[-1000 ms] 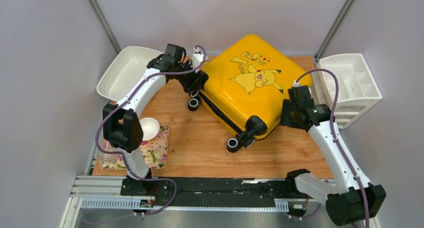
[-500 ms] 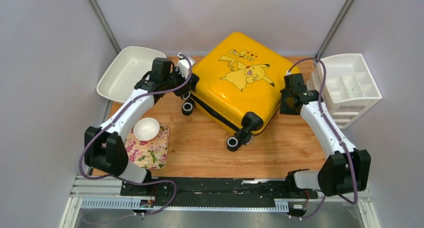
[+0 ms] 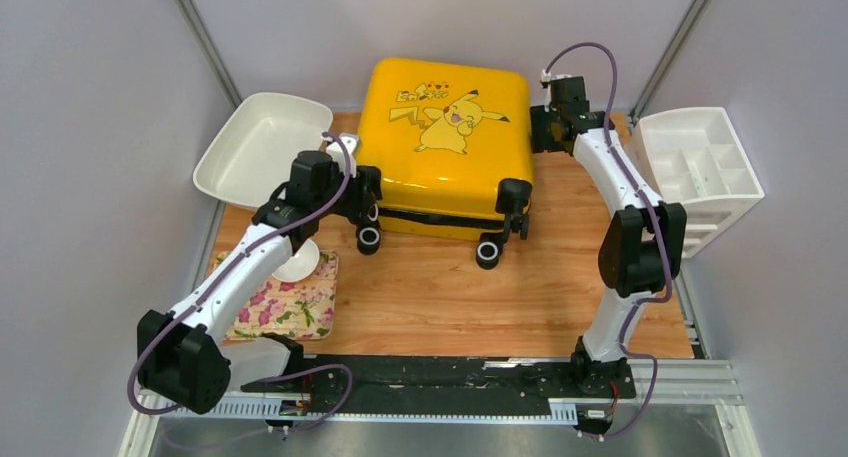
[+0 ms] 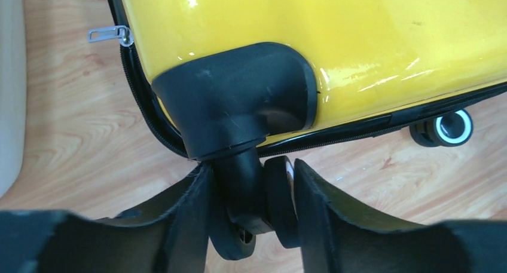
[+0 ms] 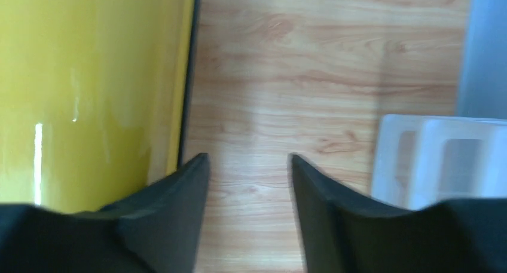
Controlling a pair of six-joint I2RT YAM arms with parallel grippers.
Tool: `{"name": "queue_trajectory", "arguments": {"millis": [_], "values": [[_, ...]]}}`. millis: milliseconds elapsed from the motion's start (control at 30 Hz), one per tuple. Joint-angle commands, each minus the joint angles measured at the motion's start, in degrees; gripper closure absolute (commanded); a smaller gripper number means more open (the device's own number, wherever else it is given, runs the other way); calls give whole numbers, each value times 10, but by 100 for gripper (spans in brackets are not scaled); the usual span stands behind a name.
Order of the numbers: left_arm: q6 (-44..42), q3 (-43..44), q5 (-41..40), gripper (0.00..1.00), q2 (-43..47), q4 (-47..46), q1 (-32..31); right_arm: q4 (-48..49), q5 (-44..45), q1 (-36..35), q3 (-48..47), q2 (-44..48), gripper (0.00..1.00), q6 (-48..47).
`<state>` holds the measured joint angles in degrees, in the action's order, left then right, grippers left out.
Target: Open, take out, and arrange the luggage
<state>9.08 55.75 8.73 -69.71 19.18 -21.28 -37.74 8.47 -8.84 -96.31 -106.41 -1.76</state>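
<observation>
Left wrist: my left claw about half open, fingers tight around one wheel | luggage directly ahead, lying flat, zipped | right claw open, empty, shell just beside | step, I judge: positioning before opening | next: release, reach zipper pull ahead-left.

You see the luggage with a glossy yellow hard shell, matt black plastic wheel housing and metal zipper pull, on a smooth wood-grain table.
</observation>
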Motion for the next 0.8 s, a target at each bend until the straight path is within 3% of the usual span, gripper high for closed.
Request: {"name": "queue_trajectory", "arguments": {"millis": [0,33,67,100,200,367,533,667,767], "values": [[94,-41,-5,39,12,85,-68,-18,-13,-47,-51,62,34,-17],[104,-43,-17,36,23,83,-67,-29,-6,-46,-31,83,25,-17],[104,-44,-17,23,46,69,-68,-37,-13,-44,-19,105,22,-18],[106,-48,5,17,60,60,-67,-50,-30,-45,-3,157,19,-27],[104,-49,53,16,102,31,-67,-105,-105,-56,34,217,9,-26],[69,-5,42,15,115,88,-48,-211,-120,-125,68,269,7,-1],[78,2,75,14,137,64,61,-216,-61,-164,153,306,7,-3],[65,15,49,14,134,39,133,-211,-36,-173,187,292,7,5],[38,29,3,16,114,41,149,-204,-45,-180,191,270,8,13]]}}
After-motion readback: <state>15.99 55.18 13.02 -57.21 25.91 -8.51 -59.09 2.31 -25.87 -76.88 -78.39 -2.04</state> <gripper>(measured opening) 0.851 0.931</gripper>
